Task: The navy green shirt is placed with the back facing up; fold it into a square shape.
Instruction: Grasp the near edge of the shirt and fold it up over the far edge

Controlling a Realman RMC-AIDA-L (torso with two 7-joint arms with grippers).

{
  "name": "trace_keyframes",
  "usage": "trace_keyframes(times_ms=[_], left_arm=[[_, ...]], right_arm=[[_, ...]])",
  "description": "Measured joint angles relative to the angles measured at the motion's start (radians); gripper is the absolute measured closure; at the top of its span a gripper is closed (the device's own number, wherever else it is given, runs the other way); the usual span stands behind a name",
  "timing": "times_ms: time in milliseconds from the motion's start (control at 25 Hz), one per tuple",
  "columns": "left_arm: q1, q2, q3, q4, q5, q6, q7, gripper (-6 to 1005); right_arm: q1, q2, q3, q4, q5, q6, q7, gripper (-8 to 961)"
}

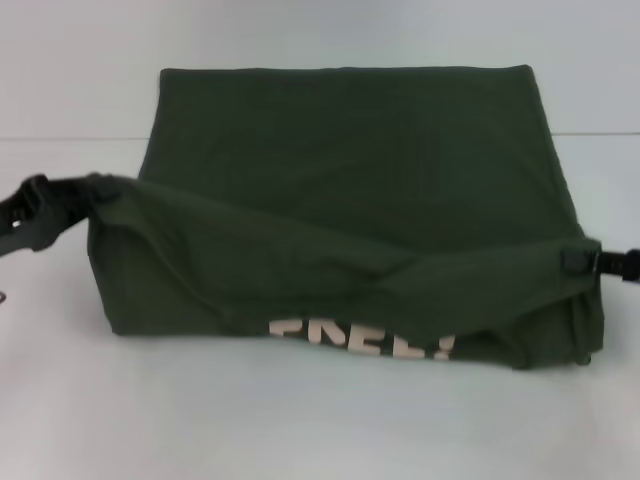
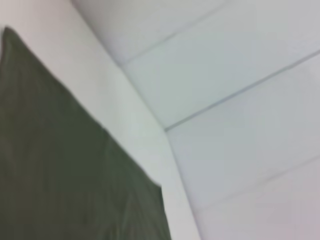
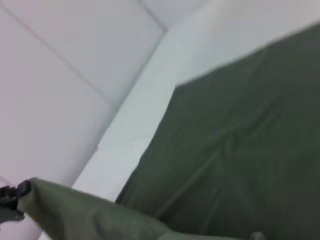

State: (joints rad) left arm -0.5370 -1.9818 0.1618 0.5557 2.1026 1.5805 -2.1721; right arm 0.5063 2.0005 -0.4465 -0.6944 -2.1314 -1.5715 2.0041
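While lifted: shirt between hands.

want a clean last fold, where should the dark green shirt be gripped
Grip the dark green shirt at the two ends of its lifted near hem, one from each side, where the left gripper and right gripper already pinch it: that edge hangs taut between them.

The left gripper is out at the left side, raised off the worktop, its black fingers clamped on a corner of the shirt with the cloth bunched around them. The right gripper is at the far right at a slightly lower height, its fingers pinched on the shirt's opposite corner. Both arms reach in from the sides, spread wide apart.
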Motion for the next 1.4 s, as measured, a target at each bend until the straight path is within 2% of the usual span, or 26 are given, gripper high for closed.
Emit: trace_keyframes(times_ms=[240, 440, 760, 800, 840, 1120, 1400], left_arm=[[-0.02, -0.018, 0.012, -0.029, -0.058, -0.088, 0.049, 967], [-0.051, -0.054, 0.007, -0.049, -0.11, -0.188, 0.147, 968], [-0.087, -0.087, 0.014, -0.058, -0.157, -0.304, 0.266, 968], [-0.092, -0.096, 0.013, -0.058, -0.159, -0.327, 0.29, 967], [-0.109, -0.119, 0.013, -0.058, -0.172, -0.384, 0.362, 967], [-0.147, -0.173, 0.014, -0.063, -0.234, -0.509, 0.559, 967], [-0.177, -0.18, 0.015, -0.141, -0.284, -0.608, 0.72, 964]], right_arm=[[0.0, 0.024, 0.021, 0.006, 0.071, 0.096, -0.078, 901], [0.014, 0.063, 0.02, -0.001, 0.082, 0.248, -0.13, 900], [0.065, 0.083, 0.004, 0.019, 0.101, 0.413, -0.182, 899], [0.074, 0.088, 0.003, 0.028, 0.101, 0.442, -0.195, 899], [0.083, 0.091, 0.003, 0.039, 0.102, 0.472, -0.209, 899], [0.155, 0.092, -0.017, 0.148, 0.105, 0.659, -0.296, 898], [0.192, 0.096, -0.053, 0.199, 0.119, 0.797, -0.314, 896]])
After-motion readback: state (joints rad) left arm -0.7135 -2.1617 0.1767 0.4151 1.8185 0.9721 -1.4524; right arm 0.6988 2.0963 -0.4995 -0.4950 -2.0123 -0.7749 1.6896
